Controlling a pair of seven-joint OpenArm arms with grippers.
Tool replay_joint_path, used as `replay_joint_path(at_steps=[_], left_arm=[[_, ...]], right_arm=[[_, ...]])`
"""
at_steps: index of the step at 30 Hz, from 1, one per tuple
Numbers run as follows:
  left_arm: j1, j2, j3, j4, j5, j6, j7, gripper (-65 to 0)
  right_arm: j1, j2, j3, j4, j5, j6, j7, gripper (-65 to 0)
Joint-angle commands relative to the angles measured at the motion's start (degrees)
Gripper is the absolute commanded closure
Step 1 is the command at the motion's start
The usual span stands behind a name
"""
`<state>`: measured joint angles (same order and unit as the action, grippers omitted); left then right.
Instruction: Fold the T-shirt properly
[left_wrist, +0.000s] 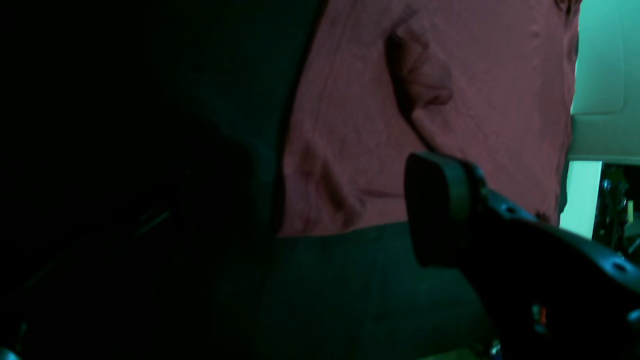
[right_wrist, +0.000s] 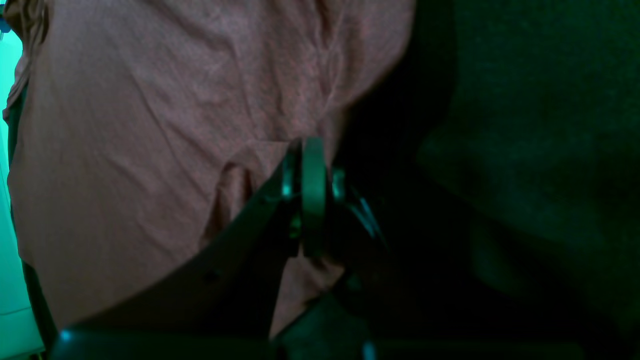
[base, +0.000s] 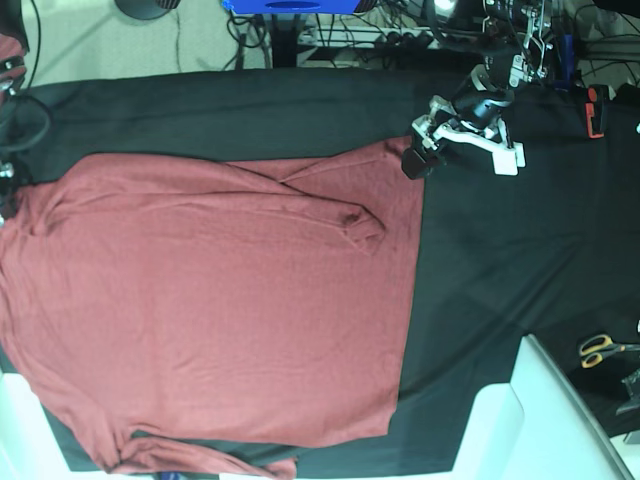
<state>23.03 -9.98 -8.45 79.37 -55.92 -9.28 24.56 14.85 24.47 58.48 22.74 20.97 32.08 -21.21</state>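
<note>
T-shirt (base: 220, 300) looks thin, light and limp, so we'd pinch its far right hem corner, where the left gripper (base: 420, 150) hovers wide and empty, while the right gripper (right_wrist: 312, 195) is pinched closed against cloth.

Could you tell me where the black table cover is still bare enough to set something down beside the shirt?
The widest bare stretch of black cloth lies between the T-shirt hem and the scissors. A narrower bare band runs along the far edge above the shirt. It is crowded around the left gripper at the shirt's corner, and the shirt covers the rest.
</note>
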Motion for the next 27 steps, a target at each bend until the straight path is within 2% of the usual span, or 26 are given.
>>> replay_joint_path(at_steps=[1,27], left_arm=[[0.7,0.4,0.4,-0.3,0.8,1.4,2.9,-50.2],[0.6,3.5,0.5,0.1,0.8,1.3,3.0,-48.5]], right_arm=[[0.9,1.5,-0.1,0.6,0.7,0.8,0.6,-0.5],[1.0,1.5,-0.1,0.6,0.7,0.8,0.6,-0.5]])
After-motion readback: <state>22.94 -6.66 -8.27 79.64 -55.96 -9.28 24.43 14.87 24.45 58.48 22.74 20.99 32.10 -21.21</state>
